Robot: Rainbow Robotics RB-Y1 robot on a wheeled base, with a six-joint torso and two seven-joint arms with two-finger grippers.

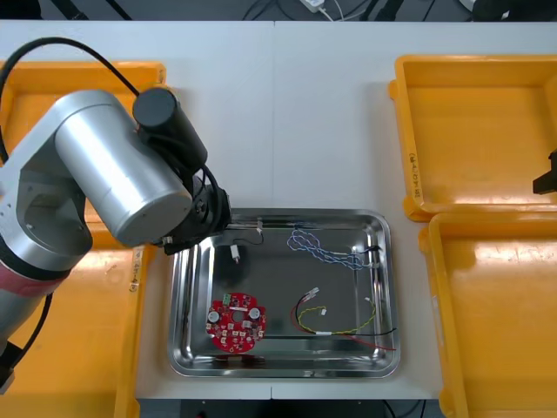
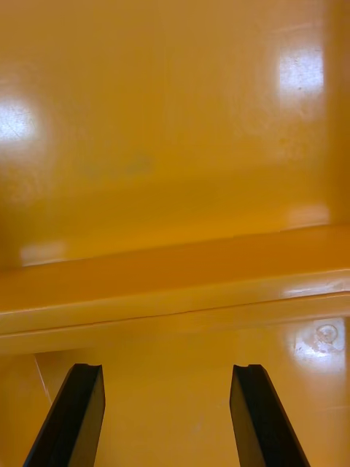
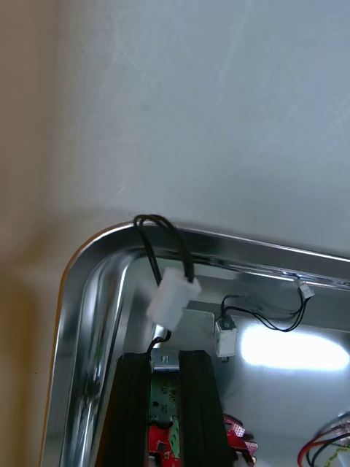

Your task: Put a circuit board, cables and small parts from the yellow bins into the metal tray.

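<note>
My left gripper (image 1: 223, 230) (image 3: 166, 408) hangs over the far-left corner of the metal tray (image 1: 187, 300) (image 3: 87, 292), shut on a small green circuit board with a black cable (image 3: 157, 244). The cable loops up above the fingertips, with a white connector (image 3: 173, 299) on it. Another black cable lies on the tray floor with a second white connector (image 1: 233, 254) (image 3: 226, 337). In the tray lie a round red circuit board (image 1: 235, 324), a twisted blue and white cable (image 1: 326, 247) and a red and yellow cable (image 1: 335, 324). My right gripper (image 1: 546, 174) (image 2: 168, 416) is open over the right yellow bins.
Two yellow bins stand at the right (image 1: 479, 131) (image 1: 496, 305) and two at the left (image 1: 78, 70) (image 1: 87, 348), partly under my left arm. Below the right fingers, the right wrist view has a bare orange bin floor (image 2: 175, 109) and a rim (image 2: 175, 292).
</note>
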